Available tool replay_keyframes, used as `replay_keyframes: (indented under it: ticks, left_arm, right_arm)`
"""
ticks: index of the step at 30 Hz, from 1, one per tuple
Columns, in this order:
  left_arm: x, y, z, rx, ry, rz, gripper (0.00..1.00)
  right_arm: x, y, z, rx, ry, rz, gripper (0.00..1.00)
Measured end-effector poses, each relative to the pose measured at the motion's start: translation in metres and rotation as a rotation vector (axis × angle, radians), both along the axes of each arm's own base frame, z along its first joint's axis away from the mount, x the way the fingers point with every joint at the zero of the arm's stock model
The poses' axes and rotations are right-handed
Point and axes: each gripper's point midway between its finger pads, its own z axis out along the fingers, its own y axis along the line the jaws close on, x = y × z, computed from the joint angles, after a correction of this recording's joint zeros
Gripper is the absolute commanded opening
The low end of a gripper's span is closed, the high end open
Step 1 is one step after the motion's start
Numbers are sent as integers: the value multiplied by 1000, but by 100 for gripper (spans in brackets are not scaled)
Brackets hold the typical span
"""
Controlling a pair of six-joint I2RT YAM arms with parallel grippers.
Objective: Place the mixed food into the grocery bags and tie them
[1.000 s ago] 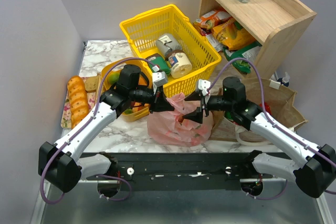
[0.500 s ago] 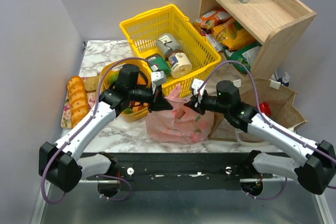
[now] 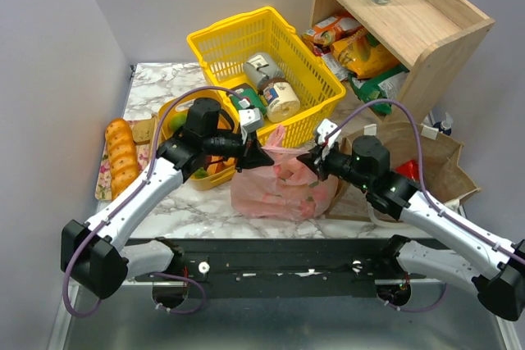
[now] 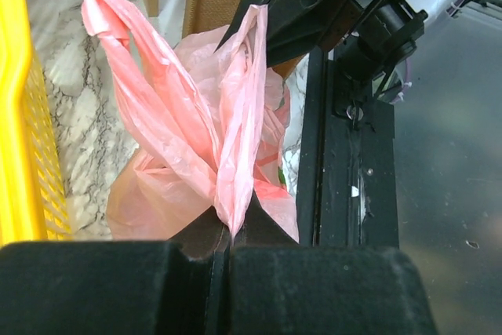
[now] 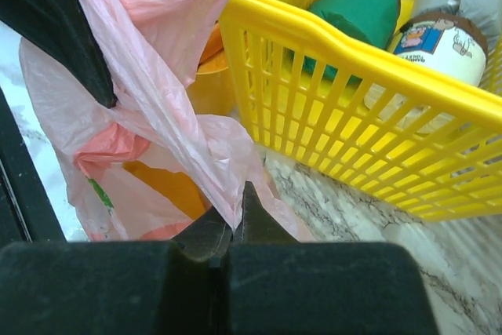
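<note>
The pink bag [image 3: 279, 193] sits filled on the table [image 3: 201, 206] between both arms. The left gripper [image 4: 232, 234] and right gripper [image 5: 235, 213] are each pinched shut on its thin top. Pulling too hard could tear the film or let it slip free.

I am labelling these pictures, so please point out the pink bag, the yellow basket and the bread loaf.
pink bag [image 3: 277, 194], overhead view, on its bulging front side.
yellow basket [image 3: 230, 24], overhead view, on its far rim.
bread loaf [image 3: 120, 157], overhead view, on its middle.
</note>
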Motion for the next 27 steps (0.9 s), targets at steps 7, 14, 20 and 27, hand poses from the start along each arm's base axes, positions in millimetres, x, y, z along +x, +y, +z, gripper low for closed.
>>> replay_keyframes:
  ticks: [7, 14, 20, 27]
  left_arm:
    - [-2, -5, -9, 1, 67, 10, 0]
    - [0, -5, -10, 5, 84, 31, 0]
    - [-7, -10, -10, 7, 83, 7, 0]
    - [-17, -16, -9, 6, 68, -28, 0]
  right_arm:
    - [7, -8, -13, -28, 44, -50, 61]
    - [-17, -19, 18, 37, 23, -9, 80]
    - [-26, -15, 93, 198, 7, 21, 82]
    - [2, 10, 114, 221, 66, 73, 82]
